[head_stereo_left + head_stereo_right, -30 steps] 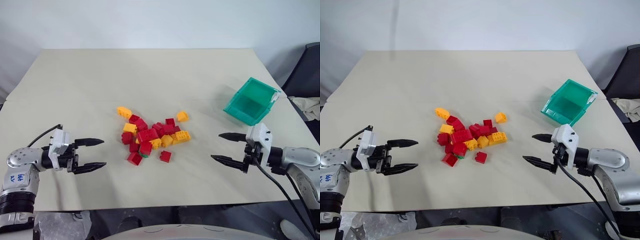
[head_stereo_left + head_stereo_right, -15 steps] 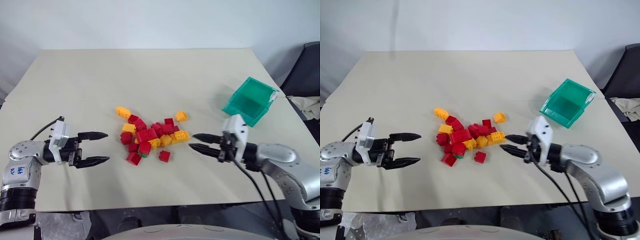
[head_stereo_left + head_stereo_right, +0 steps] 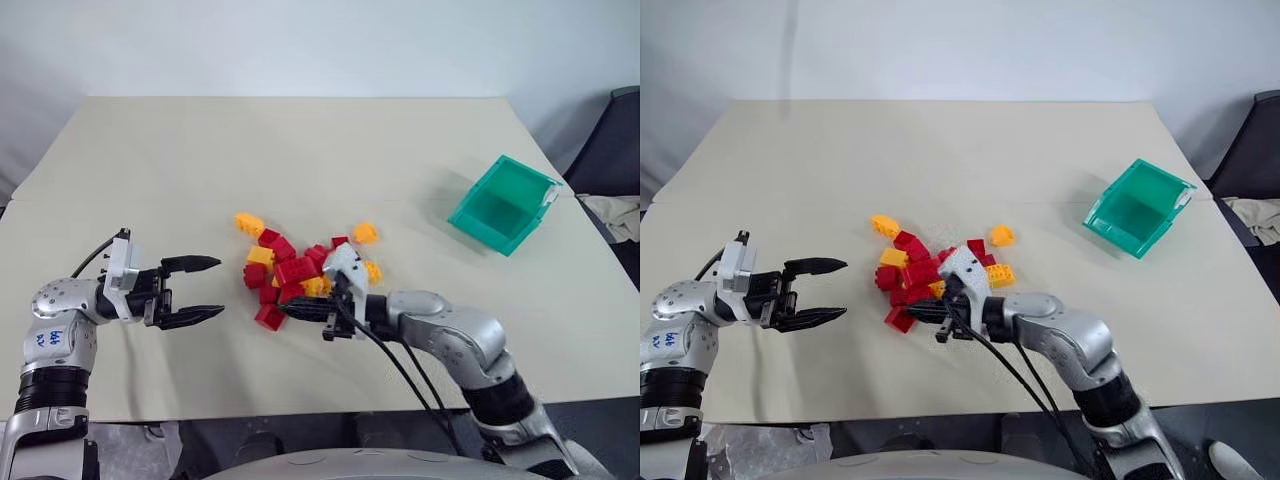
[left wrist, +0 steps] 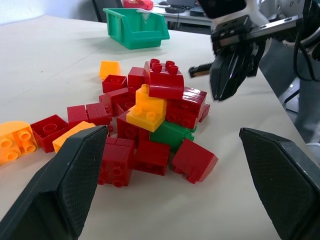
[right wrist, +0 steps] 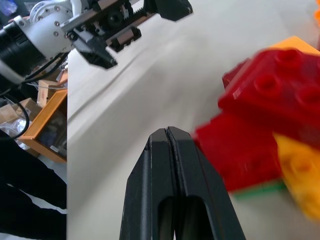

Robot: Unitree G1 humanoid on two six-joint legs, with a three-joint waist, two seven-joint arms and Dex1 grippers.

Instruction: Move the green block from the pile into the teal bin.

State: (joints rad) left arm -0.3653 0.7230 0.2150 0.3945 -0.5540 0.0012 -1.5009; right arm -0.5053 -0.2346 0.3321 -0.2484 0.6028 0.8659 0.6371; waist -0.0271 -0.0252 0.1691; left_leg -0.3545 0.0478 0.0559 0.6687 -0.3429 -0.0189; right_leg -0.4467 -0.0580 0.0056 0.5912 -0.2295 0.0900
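Your small green studded plastic brick (image 4: pixel 171 134) sat low in the near side of the pile of red and yellow-orange plastic bricks (image 3: pixel 300 270), wedged under them and not lifted. Your right gripper (image 3: pixel 290 311) had its two black fingers pressed together, empty, with the tips at the pile's near edge just beside that brick. Your left gripper (image 3: pixel 205 290) hung wide apart to the left of the pile, holding nothing. The translucent teal rectangular plastic bin (image 3: pixel 503 204) stood empty, far right. By my judgement, digging out, grasping and carrying all remained.
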